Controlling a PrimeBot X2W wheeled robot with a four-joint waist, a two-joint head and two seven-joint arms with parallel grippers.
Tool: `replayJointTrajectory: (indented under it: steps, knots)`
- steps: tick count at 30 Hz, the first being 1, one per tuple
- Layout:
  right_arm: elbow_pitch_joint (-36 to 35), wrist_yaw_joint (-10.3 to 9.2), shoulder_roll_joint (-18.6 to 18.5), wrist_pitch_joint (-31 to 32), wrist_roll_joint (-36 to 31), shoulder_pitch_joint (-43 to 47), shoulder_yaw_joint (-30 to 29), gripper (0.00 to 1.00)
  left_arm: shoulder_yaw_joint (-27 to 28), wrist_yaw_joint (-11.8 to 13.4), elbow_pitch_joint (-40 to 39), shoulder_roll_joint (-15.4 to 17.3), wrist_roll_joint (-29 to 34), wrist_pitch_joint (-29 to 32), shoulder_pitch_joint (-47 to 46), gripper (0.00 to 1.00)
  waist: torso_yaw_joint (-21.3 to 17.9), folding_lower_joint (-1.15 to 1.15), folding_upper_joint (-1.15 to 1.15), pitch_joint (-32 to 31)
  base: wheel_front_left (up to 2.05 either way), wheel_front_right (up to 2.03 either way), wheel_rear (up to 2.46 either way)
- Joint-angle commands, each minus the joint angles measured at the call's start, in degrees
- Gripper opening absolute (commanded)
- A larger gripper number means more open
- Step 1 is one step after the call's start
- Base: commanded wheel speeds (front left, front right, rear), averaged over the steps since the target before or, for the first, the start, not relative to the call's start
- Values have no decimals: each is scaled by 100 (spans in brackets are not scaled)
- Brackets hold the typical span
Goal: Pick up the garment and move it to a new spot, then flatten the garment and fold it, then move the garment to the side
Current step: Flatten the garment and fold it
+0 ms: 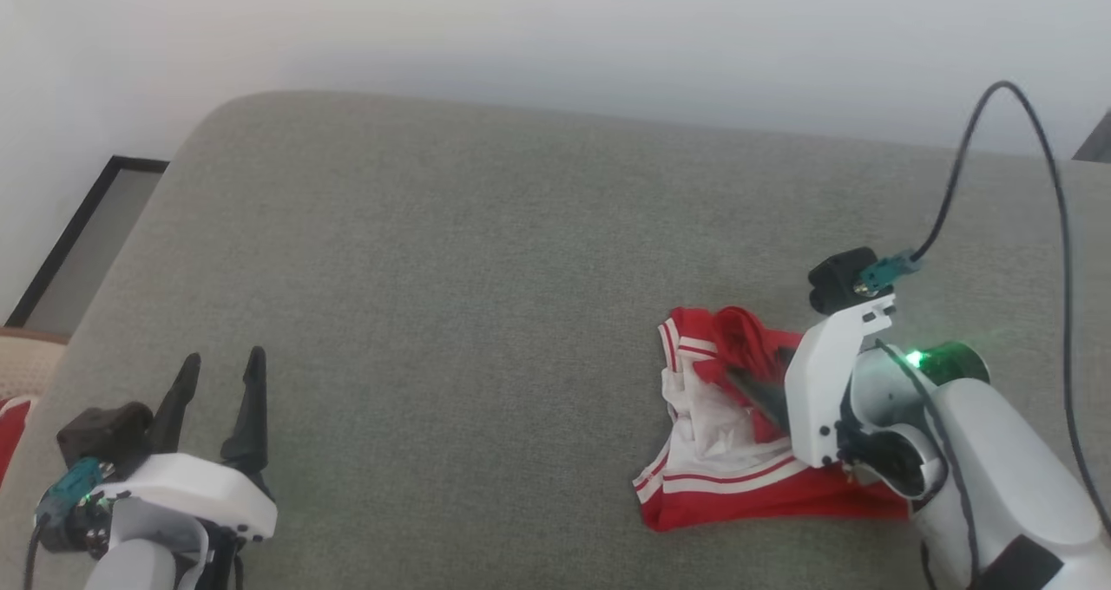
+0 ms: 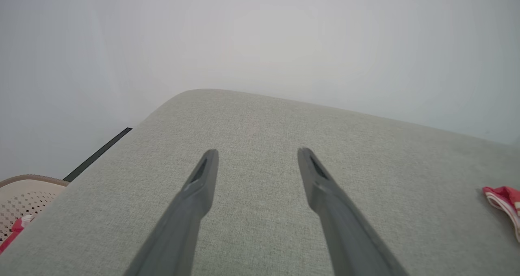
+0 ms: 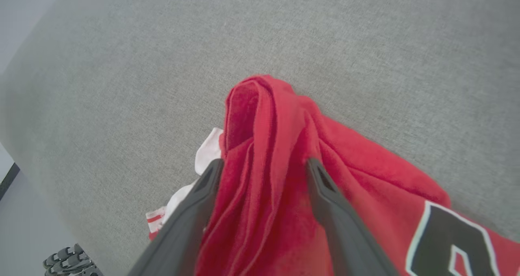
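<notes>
My right hand (image 1: 753, 375) is down on the garment (image 1: 720, 477), which lies crumpled on the right part of the grey fabric surface (image 1: 451, 252), near my edge of it. In the right wrist view the two fingers (image 3: 191, 211) stand spread on either side of a raised ridge of red cloth (image 3: 264, 117), which fills the gap and touches both of them (they are not pinched shut on it). White sleeve fabric with red stripes (image 1: 707, 429) shows to the left of the fingers, and part of a black, white-edged numeral (image 3: 447, 235) shows at the lower right. My left hand (image 1: 223, 357) hovers well apart at the lower left over bare fabric, fingers spread and holding nothing. A beige perforated basket (image 2: 24, 195) sits beyond the left edge.
</notes>
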Motion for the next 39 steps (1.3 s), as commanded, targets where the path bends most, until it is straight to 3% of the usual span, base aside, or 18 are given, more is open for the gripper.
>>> replayJointTrajectory:
  steps: [1,14,22,29,39]
  knots:
    - [-55,0,-52,-70,71,-18,-9,100,21,-14,-16,36,-26,-23,85,100,-53,0,0,-52,0,0,0]
    - [-735,0,-590,-997,267,694,-667,100,183,-16,-201,203,14,-23,604,100,-542,0,0,-481,0,0,0]
    - [-1113,0,-906,-2481,-141,1231,-936,100,426,-16,-335,248,116,-23,857,100,-894,0,0,-592,0,0,0]
    - [-881,0,-964,-3465,-384,1580,-1202,100,570,-16,-427,275,186,-23,1030,100,-1022,0,0,-674,0,0,0]
    - [-486,1,-866,-4155,-583,1980,-1478,100,672,-16,-550,292,267,-23,1198,100,-1100,0,0,-748,0,0,0]
